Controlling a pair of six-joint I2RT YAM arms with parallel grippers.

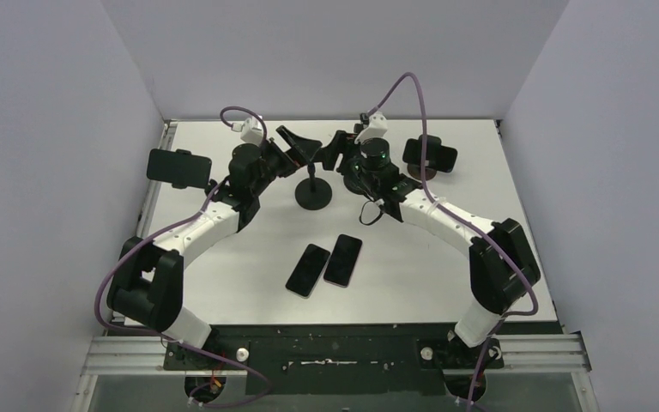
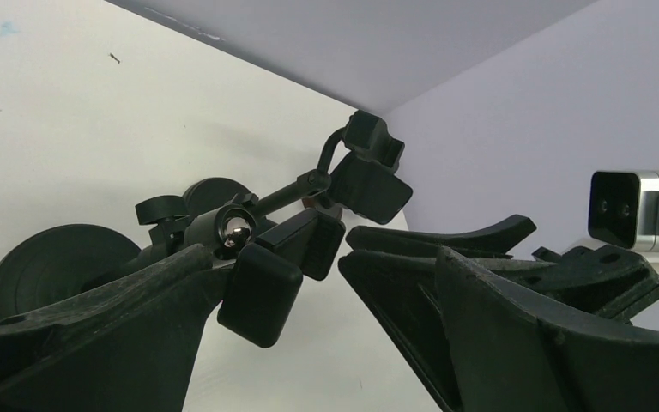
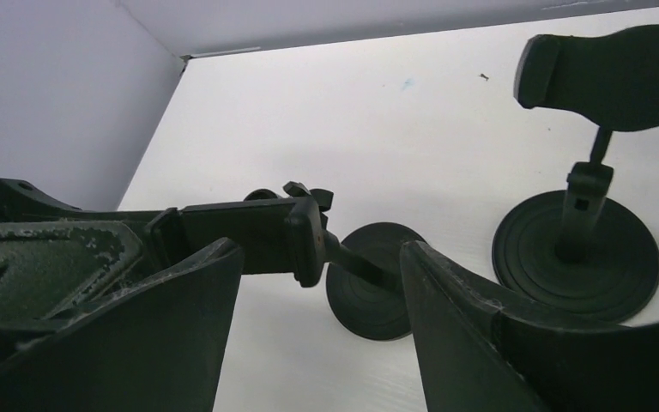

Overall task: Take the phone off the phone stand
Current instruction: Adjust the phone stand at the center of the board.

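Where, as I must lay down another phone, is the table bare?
Bare table lies between the two flat phones and the right arm, and between them and the left arm. Crowded around the middle stand, where both arms meet.

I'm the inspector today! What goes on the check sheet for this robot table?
Surface: white table, no spills seen.
Job's things: left phone and right phone each sit in a stand; middle stand holds none.
Clutter: two flat phones lie side by side in front of the middle stand.
Grippers: left tool and right tool both open, either side of the middle stand's top.
Cables: purple cable loops above each arm.
Surroundings: pale walls; nothing else seen.
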